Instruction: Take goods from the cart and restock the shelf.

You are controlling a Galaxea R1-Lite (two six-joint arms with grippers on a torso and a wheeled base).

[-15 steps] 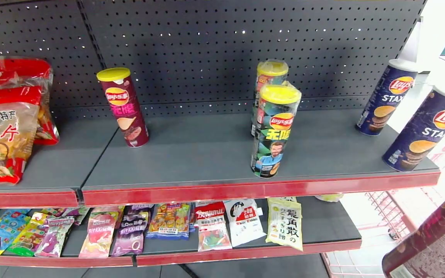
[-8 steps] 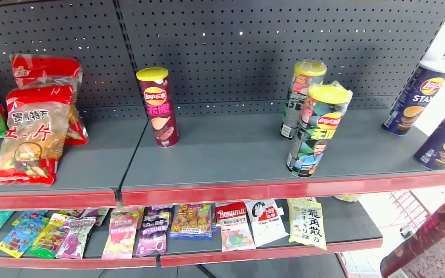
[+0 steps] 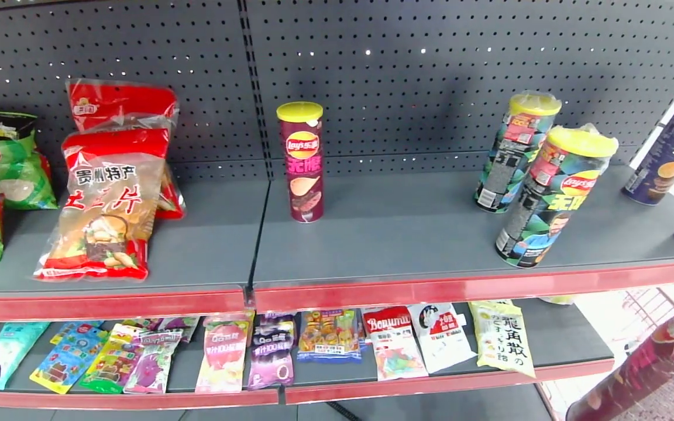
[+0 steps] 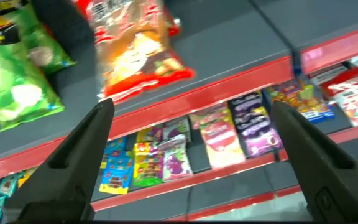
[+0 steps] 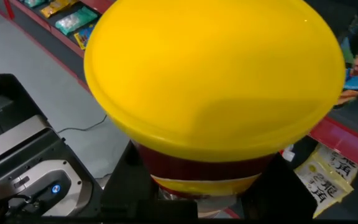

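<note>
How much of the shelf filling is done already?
Looks done: a purple can with a yellow lid and two green yellow-lidded cans stand on the grey upper shelf. In hand: the right tool grips a dark red can with a yellow lid, not yet shelved. Left: standing it on the bare shelf stretch; the left tool is open and empty.

bright right-side glare, blurred left wrist view
</note>
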